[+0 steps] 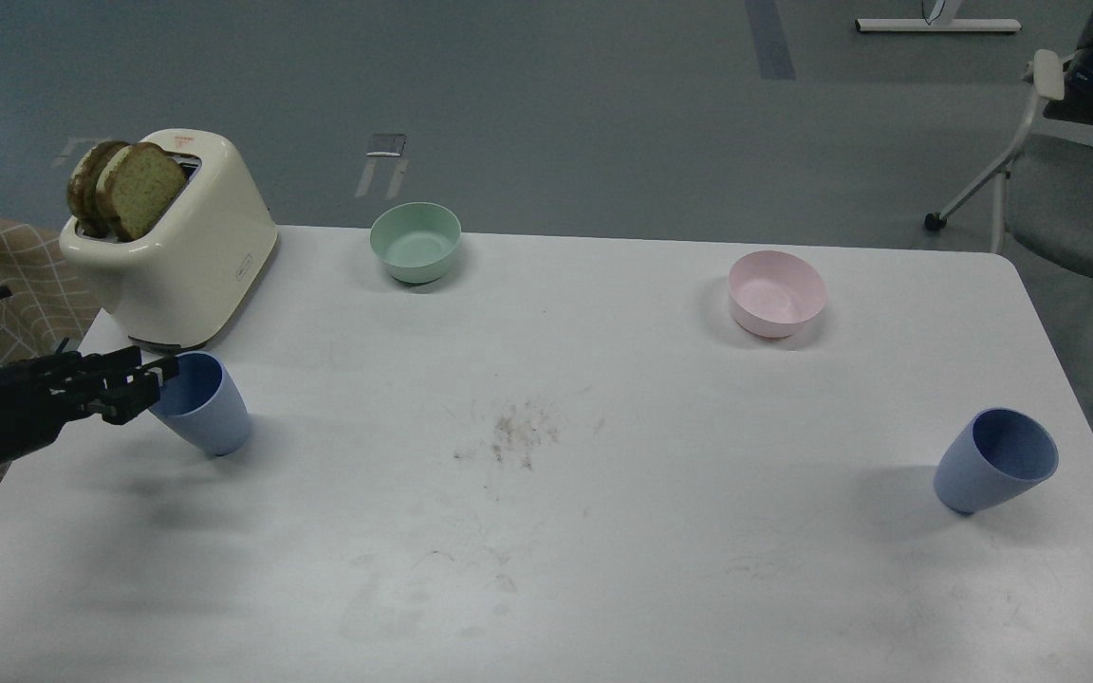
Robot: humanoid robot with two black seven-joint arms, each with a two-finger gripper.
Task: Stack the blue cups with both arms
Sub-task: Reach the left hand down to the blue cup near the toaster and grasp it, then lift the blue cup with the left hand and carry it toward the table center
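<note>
One blue cup [210, 410] stands upright near the table's left edge, in front of the toaster. The second blue cup [994, 460] stands upright near the right edge. My left gripper [150, 382] comes in from the left and its fingertips overlap the left rim of the left cup. The fingers look a little apart, but they are dark and I cannot tell whether they grip the rim. My right arm is out of view.
A cream toaster [194, 254] with two bread slices [127, 187] stands at the back left, just behind the left cup. A mint-green bowl [416, 242] and a pink bowl [777, 293] sit along the far side. A chair [1059, 180] stands off the table's right corner.
</note>
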